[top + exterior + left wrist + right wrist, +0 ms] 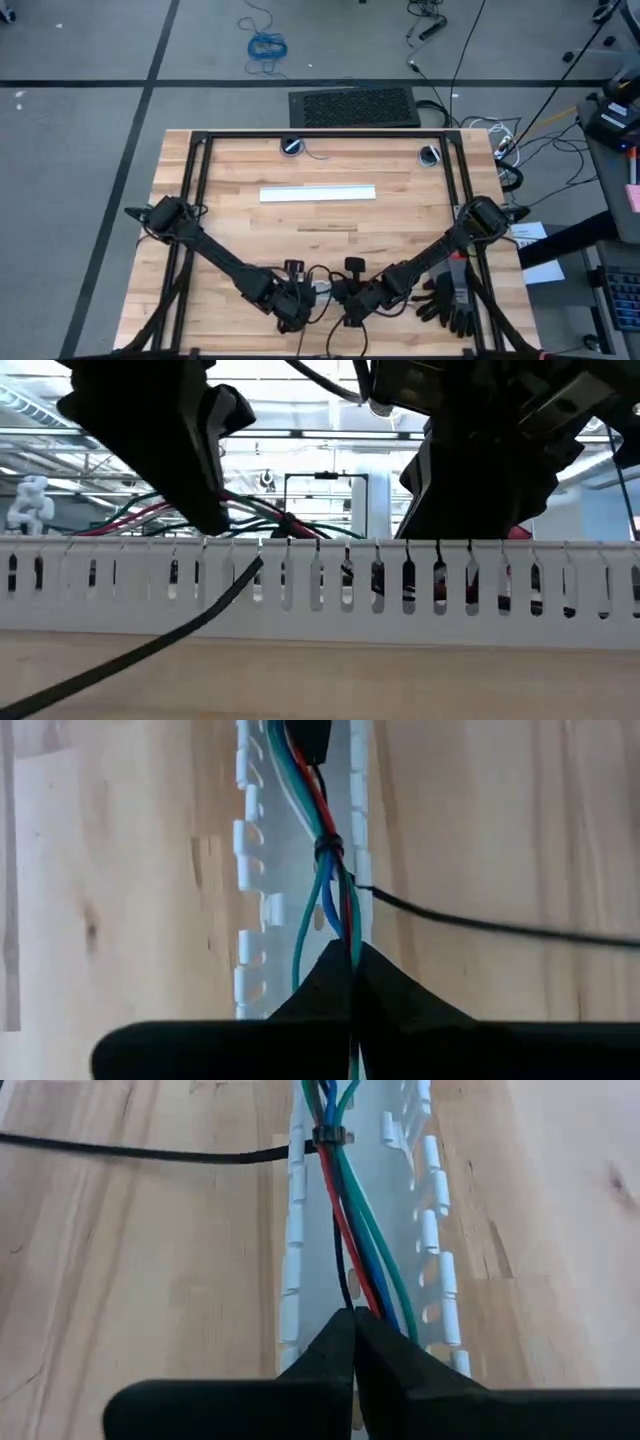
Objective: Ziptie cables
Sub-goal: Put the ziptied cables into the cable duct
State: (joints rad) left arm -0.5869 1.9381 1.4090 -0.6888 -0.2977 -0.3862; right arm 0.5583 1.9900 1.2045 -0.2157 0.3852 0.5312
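Note:
The cables [352,1230] are a thin bundle of red, green, blue and black wires running along a white slotted duct [330,585] near the table's front edge. A dark ziptie [330,847] is looped round the bundle, and its long tail [480,925] trails off across the wood. My left gripper [355,955] is shut on the bundle and my right gripper [352,1320] is shut above it, one on either side of the loop. In the high view they stand close together, the left gripper [295,312] beside the right gripper [350,308]. My left gripper pinches the wire bundle [345,925] between its two fingers, a short way from the ziptie loop. It comes at the bundle from above. The wires run out from between the fingertips, along the duct's channel. The fingers hide the place of contact itself. My right gripper has its two fingers shut over the bundle on the other side of the loop. The wires pass spread out under its fingers and run straight to the ziptie [330,1135]. In the low view the bundle [150,515] shows just above the duct's top edge.
A plain white strip [318,193] lies across the middle of the table. Black gloves [445,300] lie at the front right beside the right arm. Bare wood lies between the strip and the grippers. A black frame rail [320,135] runs along the far edge.

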